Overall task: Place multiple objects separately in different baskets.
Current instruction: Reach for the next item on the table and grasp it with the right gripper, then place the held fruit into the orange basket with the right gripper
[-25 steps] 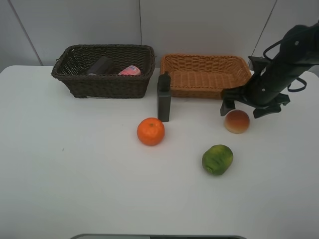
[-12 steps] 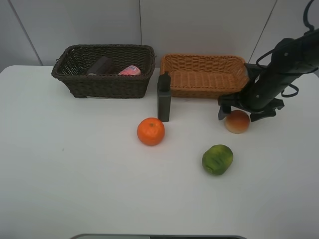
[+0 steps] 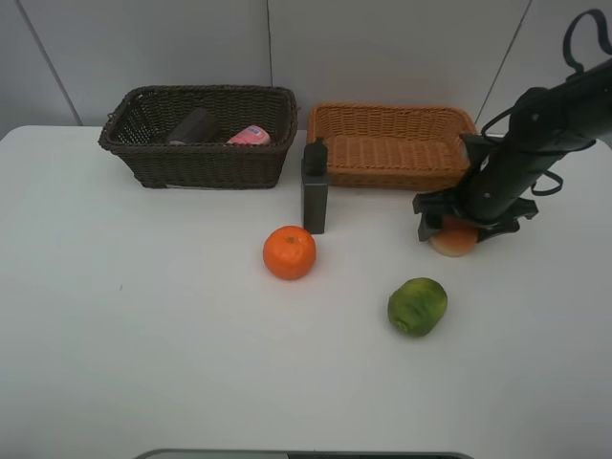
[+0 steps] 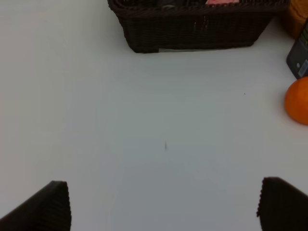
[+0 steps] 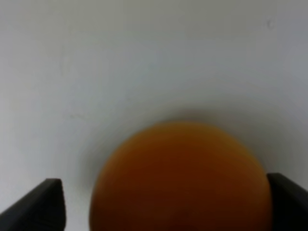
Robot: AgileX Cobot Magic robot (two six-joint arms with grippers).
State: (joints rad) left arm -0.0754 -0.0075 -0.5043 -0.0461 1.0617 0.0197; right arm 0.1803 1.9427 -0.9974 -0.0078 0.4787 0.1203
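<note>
My right gripper (image 3: 462, 226) has come down over the red-yellow peach-like fruit (image 3: 456, 243), which rests on the table in front of the orange-tan basket (image 3: 392, 161). In the right wrist view the fruit (image 5: 178, 178) lies between the two fingers; one finger touches it and a gap shows at the other, so the right gripper (image 5: 166, 199) is open. The left gripper (image 4: 166, 204) hangs open over bare table. An orange (image 3: 289, 252), a green fruit (image 3: 417, 306) and the dark grey bottle (image 3: 314, 187) stand free. The mauve cup (image 3: 194, 126) and pink bottle (image 3: 250, 136) lie in the dark brown basket (image 3: 201, 164).
Both baskets stand side by side along the back of the white table (image 3: 143, 316), against the wall. The grey bottle stands upright just in front of the gap between them. The left wrist view shows the dark basket (image 4: 192, 33) and the orange (image 4: 297, 101).
The right arm has lowered onto the peach-like fruit, and its fingers have narrowed around it. The fruit has not moved. Nothing else has shifted.
</note>
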